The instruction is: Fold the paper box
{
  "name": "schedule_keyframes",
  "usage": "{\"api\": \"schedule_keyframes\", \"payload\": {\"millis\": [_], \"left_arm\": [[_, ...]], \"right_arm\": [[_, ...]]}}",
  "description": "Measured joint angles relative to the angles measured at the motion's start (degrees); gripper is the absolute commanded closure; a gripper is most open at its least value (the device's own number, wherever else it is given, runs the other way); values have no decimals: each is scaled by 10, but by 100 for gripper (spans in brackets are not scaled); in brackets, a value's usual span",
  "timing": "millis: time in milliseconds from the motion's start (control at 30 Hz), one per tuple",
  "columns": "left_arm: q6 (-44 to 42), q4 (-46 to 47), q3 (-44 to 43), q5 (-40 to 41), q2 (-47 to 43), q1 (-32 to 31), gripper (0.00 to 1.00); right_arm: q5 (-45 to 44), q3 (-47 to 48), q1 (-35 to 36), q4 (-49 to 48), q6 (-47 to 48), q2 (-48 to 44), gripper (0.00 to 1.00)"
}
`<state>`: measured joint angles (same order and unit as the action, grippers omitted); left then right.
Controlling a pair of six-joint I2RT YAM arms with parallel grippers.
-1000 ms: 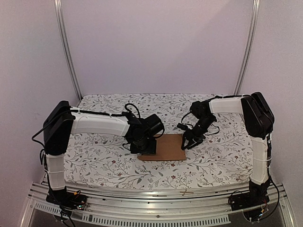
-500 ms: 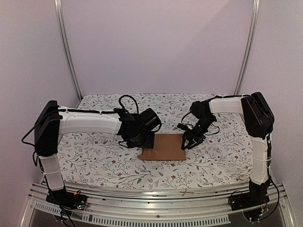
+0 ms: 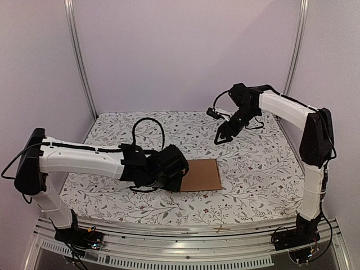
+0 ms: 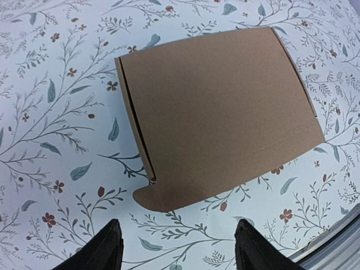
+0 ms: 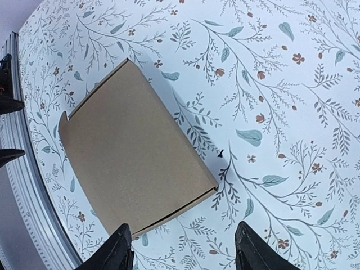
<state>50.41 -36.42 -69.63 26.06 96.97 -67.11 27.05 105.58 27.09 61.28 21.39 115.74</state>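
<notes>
Paper box (image 3: 199,175) lay flat on the flowered desk (image 3: 259,174). Left jaws spread, empty, near its edge; right jaws spread, empty, well apart.

White tablecloth (image 3: 253,169) lies flat on the table, w/ thin grey-green twigs, leaves & tiny red flowers all over. Up close in the wrist views the leaves look blue-green. A shiny metal rail (image 3: 185,239) w/ long grooves runs along the near edge, w/ a strip of little slots below it. A small tan bit (image 3: 220,228) sits on the rail, too small to tell what. Two silver poles (image 3: 80,62) go up at the back corners, L & R. The walls (image 3: 185,50) are plain & pale.
</notes>
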Motion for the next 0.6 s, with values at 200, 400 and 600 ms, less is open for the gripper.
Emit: {"api": "schedule_keyframes", "payload": {"millis": [200,400,600], "left_arm": [[9,35,27,0,5,-17,26],[22,42,18,1,44,-10,24],[16,42,9,1,68,11,25]], "right_arm": [[-31,66,14,-16,34,103,39],[-27,36,21,-16,32,169,41],[21,-56,21,-11,28,128,40]]}}
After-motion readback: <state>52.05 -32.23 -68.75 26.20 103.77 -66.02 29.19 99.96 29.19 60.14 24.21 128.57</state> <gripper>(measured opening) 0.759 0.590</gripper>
